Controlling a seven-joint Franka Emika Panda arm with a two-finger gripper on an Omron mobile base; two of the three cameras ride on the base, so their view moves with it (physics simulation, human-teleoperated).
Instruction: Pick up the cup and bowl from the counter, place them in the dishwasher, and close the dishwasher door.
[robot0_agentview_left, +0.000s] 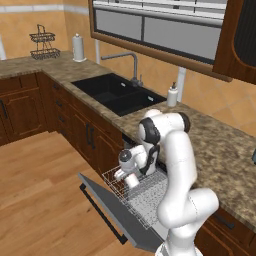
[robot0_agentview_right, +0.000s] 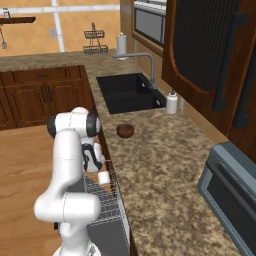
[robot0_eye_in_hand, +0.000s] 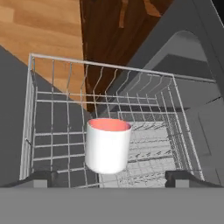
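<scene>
The white cup (robot0_eye_in_hand: 108, 146) with a pink-red inside stands upright in the dishwasher's white wire rack (robot0_eye_in_hand: 57, 113). My gripper (robot0_eye_in_hand: 111, 178) hangs just above it, open, with the fingertips (robot0_eye_in_hand: 41, 178) well apart from the cup's sides. In the right base view the cup (robot0_agentview_right: 103, 177) sits in the rack under my hand. The dark reddish-brown bowl (robot0_agentview_right: 125, 131) rests on the granite counter (robot0_agentview_right: 165, 165) near the sink. The dishwasher door (robot0_agentview_left: 107, 207) lies dropped open and flat, its dark bar handle toward the floor.
A black sink (robot0_agentview_left: 117, 92) with a faucet is set in the counter, and a white soap bottle (robot0_agentview_right: 172, 103) stands beside it. A grey microwave (robot0_agentview_right: 230, 195) stands at the right. Dark wooden cabinets (robot0_agentview_left: 22, 107) line the left, with wooden floor in front of the door.
</scene>
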